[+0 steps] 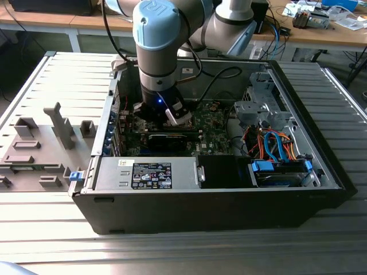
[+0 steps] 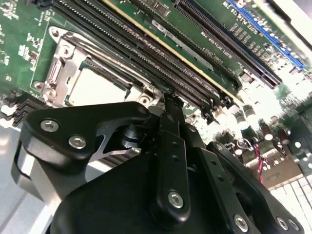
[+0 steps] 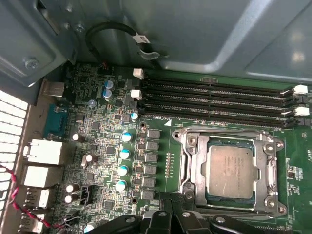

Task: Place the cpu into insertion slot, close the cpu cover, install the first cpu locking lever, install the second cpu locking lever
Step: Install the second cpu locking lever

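Socket area hidden behind the arm [image 1: 160,34] in the exterior view, with the gripper [image 1: 172,117] lowered inside the open computer case [image 1: 229,212], over the motherboard's half toward the exterior view's left. Cut off in the first wrist view: most of the gripper [image 3: 171,197], with just two black fingers [image 3: 161,217] pressed together at the tips and nothing between them. Seen side-on in the second wrist view, so one finger [image 2: 170,146] covers the other, the gripper [image 2: 168,100] hanging just beside the socket, contact not clear. Seated flat in the insertion slot [image 3: 230,142]: the cpu [image 3: 229,170], a dull silvery-grey square, faintly marked, showing paler in the second wrist view [image 2: 95,87]. Folded down around it, the cpu cover [image 3: 191,165], a silvery frame whose window leaves the chip's top bare, also seen in the second wrist view [image 2: 58,68]. Whether the frame is latched: cannot tell. Just beside the socket, four long black memory slots [image 3: 214,97] with white clips, running along the case wall [image 3: 195,29]. Near the socket's other side, a row of blue-topped capacitors [image 3: 125,155]. Near the case's front edge, a power supply [image 1: 146,175]; toward the exterior view's right, blue and orange cables [image 1: 275,143]. On the slatted bench [image 1: 57,240], at the exterior view's left, grey fixtures [image 1: 57,123], well apart from the gripper.
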Action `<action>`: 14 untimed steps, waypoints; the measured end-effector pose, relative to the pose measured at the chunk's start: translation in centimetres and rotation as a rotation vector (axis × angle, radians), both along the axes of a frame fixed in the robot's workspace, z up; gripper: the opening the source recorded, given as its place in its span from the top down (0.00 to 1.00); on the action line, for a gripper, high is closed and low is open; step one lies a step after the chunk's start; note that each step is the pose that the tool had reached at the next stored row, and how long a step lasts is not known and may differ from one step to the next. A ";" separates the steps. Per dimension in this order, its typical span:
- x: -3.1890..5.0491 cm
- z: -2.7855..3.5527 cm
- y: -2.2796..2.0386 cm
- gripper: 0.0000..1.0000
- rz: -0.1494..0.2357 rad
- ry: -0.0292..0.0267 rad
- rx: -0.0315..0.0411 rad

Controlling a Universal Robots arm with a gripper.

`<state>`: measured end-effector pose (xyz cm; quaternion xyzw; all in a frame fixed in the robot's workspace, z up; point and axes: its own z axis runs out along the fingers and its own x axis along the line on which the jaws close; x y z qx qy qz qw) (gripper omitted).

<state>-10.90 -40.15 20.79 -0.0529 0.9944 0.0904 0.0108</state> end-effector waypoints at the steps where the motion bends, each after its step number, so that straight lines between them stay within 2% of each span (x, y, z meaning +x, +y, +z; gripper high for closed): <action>1: 0.00 0.39 0.00 0.89 0.000 -0.0001 -0.0001; 3: 0.09 0.50 0.01 0.89 0.000 -0.0001 -0.0001; 5: 0.70 0.51 0.01 0.89 0.000 0.0037 -0.0045; 6: 1.06 0.50 0.01 0.89 0.000 0.0063 -0.0066; 7: 1.77 0.50 0.01 0.89 0.000 0.0118 -0.0089; 10: 3.22 0.49 0.09 0.89 0.000 0.0214 -0.0112; 12: 3.90 0.49 0.17 0.89 0.000 0.0258 -0.0132; 13: 4.11 0.49 0.19 0.89 0.000 0.0272 -0.0158; 14: 4.49 0.48 0.23 0.89 0.000 0.0298 -0.0212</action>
